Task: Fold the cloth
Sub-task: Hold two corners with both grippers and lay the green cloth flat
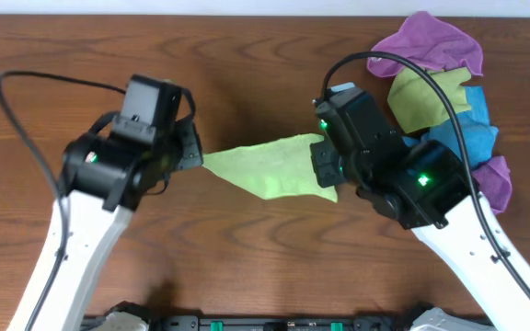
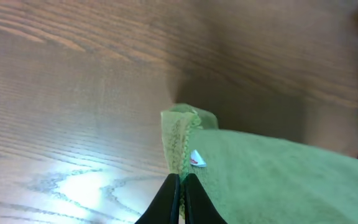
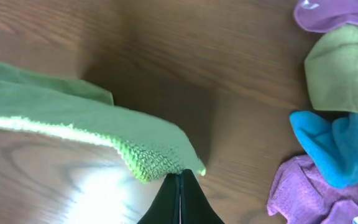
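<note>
The lime-green cloth [image 1: 270,164] hangs stretched between both arms above the wooden table. My left gripper [image 1: 194,154] is shut on the cloth's left corner; in the left wrist view the stitched edge [image 2: 179,146] with a small white tag runs into the left gripper [image 2: 182,180], its black jaws pressed together on it. My right gripper [image 1: 323,164] is shut on the cloth's right end. From the right wrist, the fuzzy cloth [image 3: 92,121] bunches just ahead of the right gripper [image 3: 180,177], whose jaws are closed on its edge.
A pile of other cloths lies at the back right: purple [image 1: 428,41], olive-green [image 1: 423,97], blue [image 1: 463,129] and another purple one [image 1: 495,179]. The right wrist view shows them close by, olive [image 3: 344,71] and blue [image 3: 337,146]. Bare wooden table [image 1: 247,55] lies elsewhere.
</note>
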`<action>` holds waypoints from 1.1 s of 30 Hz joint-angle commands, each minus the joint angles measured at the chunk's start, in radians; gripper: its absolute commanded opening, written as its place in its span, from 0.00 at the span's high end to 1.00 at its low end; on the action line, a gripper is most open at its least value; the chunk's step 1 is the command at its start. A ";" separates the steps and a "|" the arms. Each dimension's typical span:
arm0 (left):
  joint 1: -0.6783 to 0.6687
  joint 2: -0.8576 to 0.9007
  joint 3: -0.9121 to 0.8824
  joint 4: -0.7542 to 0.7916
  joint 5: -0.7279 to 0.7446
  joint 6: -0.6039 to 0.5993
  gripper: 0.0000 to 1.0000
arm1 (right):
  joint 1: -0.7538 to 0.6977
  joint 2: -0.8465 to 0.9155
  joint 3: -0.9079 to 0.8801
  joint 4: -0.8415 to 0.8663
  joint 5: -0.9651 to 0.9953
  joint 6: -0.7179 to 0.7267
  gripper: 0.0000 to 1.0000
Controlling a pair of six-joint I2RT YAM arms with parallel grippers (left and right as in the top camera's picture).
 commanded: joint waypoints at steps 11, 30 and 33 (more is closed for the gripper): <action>-0.176 -0.273 0.009 -0.156 -0.109 -0.137 0.94 | 0.256 -0.207 0.019 -0.055 0.038 0.097 0.99; -0.452 -0.185 -0.068 -0.190 -0.383 -0.375 0.94 | 0.266 -0.138 0.005 -0.207 0.116 0.214 0.99; -0.380 -0.108 -0.068 -0.128 -0.354 -0.298 0.94 | 0.168 -0.074 0.005 -0.164 0.051 0.147 0.99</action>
